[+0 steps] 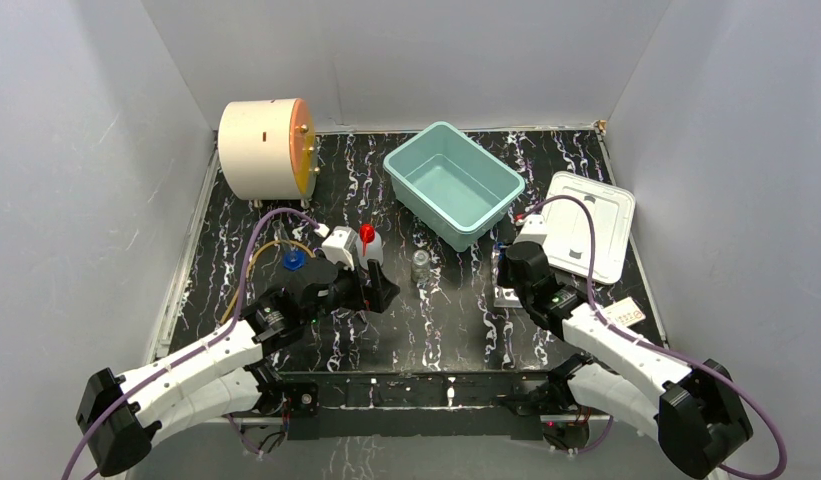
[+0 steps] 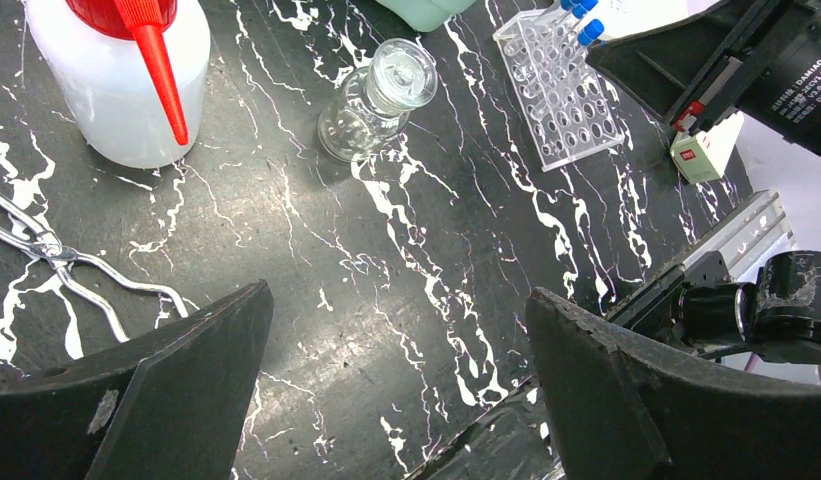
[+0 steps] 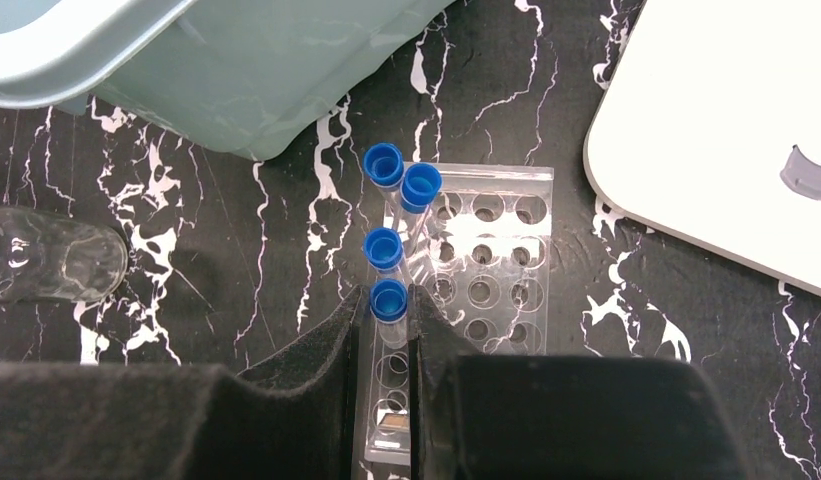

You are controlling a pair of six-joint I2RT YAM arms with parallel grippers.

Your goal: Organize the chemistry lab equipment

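Observation:
My right gripper (image 3: 388, 312) is shut on a blue-capped tube (image 3: 389, 298) that stands in the clear tube rack (image 3: 491, 262). Three more blue-capped tubes (image 3: 421, 185) stand in the rack's far end. In the top view the right gripper (image 1: 508, 283) is over the rack (image 1: 506, 296). My left gripper (image 2: 401, 345) is open and empty above bare table. The white squeeze bottle with red nozzle (image 2: 106, 90) and the clear glass vial (image 2: 376, 100) stand beyond it. The blue ring (image 1: 293, 262) and yellowish tubing (image 1: 269, 247) lie left of the bottle (image 1: 368, 245).
A teal bin (image 1: 453, 182) sits at the back centre, with a white lid (image 1: 589, 222) to its right. The cream drum (image 1: 266, 148) is at the back left. Metal tongs (image 2: 56, 255) lie near the left gripper. A small white box (image 2: 701, 155) sits by the right arm.

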